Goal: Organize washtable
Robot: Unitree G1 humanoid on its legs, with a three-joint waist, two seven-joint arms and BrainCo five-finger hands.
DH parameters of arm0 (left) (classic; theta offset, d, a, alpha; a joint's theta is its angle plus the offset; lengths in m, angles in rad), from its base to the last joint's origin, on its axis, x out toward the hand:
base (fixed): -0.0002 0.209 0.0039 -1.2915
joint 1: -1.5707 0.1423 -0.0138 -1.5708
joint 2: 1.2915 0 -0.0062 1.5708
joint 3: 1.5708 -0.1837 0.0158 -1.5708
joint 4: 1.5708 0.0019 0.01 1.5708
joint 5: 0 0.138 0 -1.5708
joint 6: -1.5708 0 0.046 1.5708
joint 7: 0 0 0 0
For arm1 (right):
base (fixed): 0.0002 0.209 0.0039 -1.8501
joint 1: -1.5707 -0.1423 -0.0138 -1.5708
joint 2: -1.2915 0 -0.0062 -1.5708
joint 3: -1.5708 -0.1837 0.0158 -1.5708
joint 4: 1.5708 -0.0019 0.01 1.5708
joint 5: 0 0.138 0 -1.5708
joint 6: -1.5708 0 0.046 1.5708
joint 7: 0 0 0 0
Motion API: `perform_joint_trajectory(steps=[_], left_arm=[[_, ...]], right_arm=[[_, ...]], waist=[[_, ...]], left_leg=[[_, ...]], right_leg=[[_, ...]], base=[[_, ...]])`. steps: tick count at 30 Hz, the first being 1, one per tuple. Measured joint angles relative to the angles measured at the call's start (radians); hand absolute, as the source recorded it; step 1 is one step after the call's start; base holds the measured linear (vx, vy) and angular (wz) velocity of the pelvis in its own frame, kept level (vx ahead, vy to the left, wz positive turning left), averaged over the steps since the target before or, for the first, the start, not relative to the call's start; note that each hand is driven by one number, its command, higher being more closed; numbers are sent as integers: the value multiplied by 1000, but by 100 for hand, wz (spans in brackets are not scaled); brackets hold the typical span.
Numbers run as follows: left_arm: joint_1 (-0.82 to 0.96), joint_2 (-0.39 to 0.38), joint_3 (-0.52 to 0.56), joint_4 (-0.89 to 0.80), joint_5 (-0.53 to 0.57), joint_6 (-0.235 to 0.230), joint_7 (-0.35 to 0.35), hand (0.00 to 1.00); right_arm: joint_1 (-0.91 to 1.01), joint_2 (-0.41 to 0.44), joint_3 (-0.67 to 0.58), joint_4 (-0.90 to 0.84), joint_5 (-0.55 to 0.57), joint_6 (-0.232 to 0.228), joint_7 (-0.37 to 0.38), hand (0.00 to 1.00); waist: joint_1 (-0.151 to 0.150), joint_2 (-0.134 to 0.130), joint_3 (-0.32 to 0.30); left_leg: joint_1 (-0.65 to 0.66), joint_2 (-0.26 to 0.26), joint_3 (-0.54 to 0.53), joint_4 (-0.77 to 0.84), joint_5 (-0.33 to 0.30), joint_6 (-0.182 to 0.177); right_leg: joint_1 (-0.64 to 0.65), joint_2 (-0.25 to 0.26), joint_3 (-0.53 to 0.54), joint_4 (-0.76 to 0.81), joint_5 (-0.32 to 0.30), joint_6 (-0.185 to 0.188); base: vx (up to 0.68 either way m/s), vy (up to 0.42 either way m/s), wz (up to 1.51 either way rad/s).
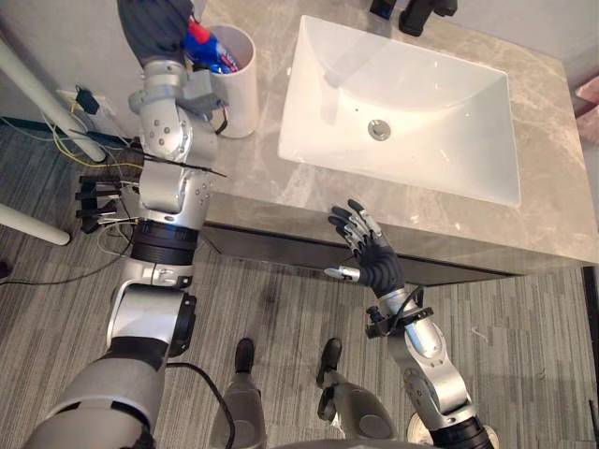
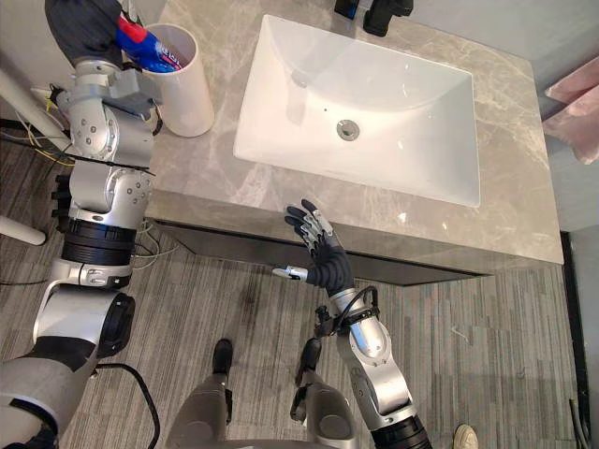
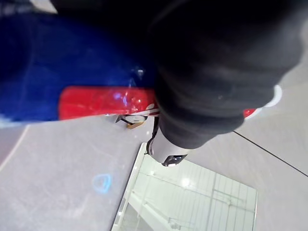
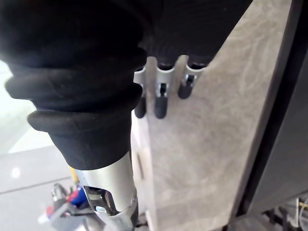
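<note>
Risk: toothpaste tube [image 1: 208, 49] sits at mouth of white cup [image 1: 239, 94], left of sink basin [image 1: 421, 122]; left hand [image 1: 154, 28] over it, grip hidden | cup may tip if hand drags tube sideways | right hand [image 1: 374, 262] spread, empty, at counter [image 1: 281, 192] front edge.

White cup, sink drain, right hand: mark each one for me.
white cup [image 1: 241, 94], left eye view, on its outer wall.
sink drain [image 1: 379, 130], left eye view, on its centre.
right hand [image 1: 379, 266], left eye view, on its dark cover.
</note>
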Motion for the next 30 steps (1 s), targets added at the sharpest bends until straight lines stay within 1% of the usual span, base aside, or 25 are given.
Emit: perform_joint_trajectory(steps=[2,8,10,12,16,21,23,26,28,30], left_arm=[[0,0,0,6,21,5,-4,0],[17,4,-6,-3,89,16,-57,0],[24,11,-31,-6,107,17,-68,0],[32,11,-40,-14,128,20,-81,0],[38,24,-77,-24,135,20,-89,0],[38,34,-81,-33,134,22,-107,0],[36,48,-81,-46,133,22,-107,0],[17,100,-80,-73,131,22,-105,0],[-21,160,-76,-73,124,20,-99,0],[-49,202,-70,-73,110,17,-94,0]], right_arm=[[0,0,-1,0,0,0,1,0],[-1,0,-3,0,0,0,6,0],[-1,0,-6,0,0,0,6,0],[-6,-1,-7,0,0,0,6,0],[-25,-4,-7,0,0,0,7,0],[-33,-5,0,1,9,0,25,0],[-34,-6,3,3,38,1,26,0],[-35,-8,4,20,94,3,28,0],[-35,-8,4,53,119,7,29,0],[-29,-10,5,60,121,18,31,0]], waist=[[1,0,0],[7,4,3],[13,6,4],[13,7,5],[13,14,9],[9,23,9],[8,30,7],[11,50,-3],[13,72,-20],[15,86,-39]], left_leg=[[0,0,0,1,0,0],[-3,0,0,12,-4,-2],[-3,0,0,13,-4,-2],[-3,-1,-1,16,-4,-2],[-3,-3,-1,23,-4,-1],[-2,-4,1,26,-3,-1],[0,-5,1,26,-3,-1],[5,-5,-1,24,-3,-1],[16,-5,-2,19,-3,-1],[25,-5,-1,10,-2,-1]], right_leg=[[0,0,0,0,0,0],[0,-1,-1,2,0,0],[0,-1,-2,3,0,0],[0,-1,-3,7,0,0],[-1,-4,-2,15,0,0],[-1,-5,-1,16,0,0],[0,-5,1,16,0,0],[3,-5,1,15,0,0],[12,-5,0,13,0,0],[16,-5,0,10,0,0]], base=[[0,0,0],[0,0,0],[0,0,0],[0,0,0],[0,0,0],[0,0,0],[3,3,-2],[4,2,-1],[0,0,0],[0,0,0]])
